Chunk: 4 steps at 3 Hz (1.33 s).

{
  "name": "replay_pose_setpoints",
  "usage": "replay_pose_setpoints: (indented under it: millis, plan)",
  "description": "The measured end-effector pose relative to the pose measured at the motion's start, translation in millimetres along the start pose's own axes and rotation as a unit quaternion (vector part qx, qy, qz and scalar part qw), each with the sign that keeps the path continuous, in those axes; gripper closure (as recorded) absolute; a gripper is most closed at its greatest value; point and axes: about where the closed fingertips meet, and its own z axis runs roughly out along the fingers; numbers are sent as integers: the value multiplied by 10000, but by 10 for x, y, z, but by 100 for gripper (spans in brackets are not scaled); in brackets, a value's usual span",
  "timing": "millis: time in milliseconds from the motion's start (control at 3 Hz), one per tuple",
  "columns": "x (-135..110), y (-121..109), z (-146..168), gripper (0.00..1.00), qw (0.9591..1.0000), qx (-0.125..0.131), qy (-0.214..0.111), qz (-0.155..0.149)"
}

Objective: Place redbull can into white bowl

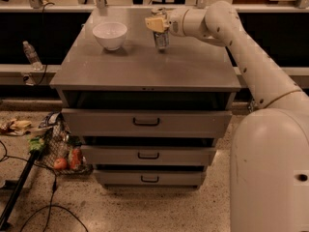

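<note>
Here's the gripper (pixel 157 24) out by the back edge of the grey cabinet top (pixel 145 69), just right of centre, jaws closed narrow on the upper part of the redbull can (pixel 162 40). The can hangs upright beneath it, gripped high, likely so the body is free to drop into a dish. Whether its base touches the top, I can't tell. The white bowl (pixel 110 35) sits near the back-left corner, mouth up, close to the can but apart from it. The arm (pixel 241 57) reaches in over the right edge, so the sideways run to the bowl looks open. My call: carry across next, then lower and release
</note>
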Motion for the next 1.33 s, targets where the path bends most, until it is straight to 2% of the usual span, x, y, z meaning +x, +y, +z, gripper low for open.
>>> replay_pose_setpoints:
  millis: [333, 667, 1000, 1333]
  plan:
    - [-442, 382, 68, 96, 9979, -553, -339, 18]
    - [-824, 770, 95, 100, 9925, -1085, -558, 38]
    - [-1211, 1168, 212, 100, 9859, -1500, -738, 16]
    - [-1355, 1355, 463, 100, 9885, -1384, -590, -150]
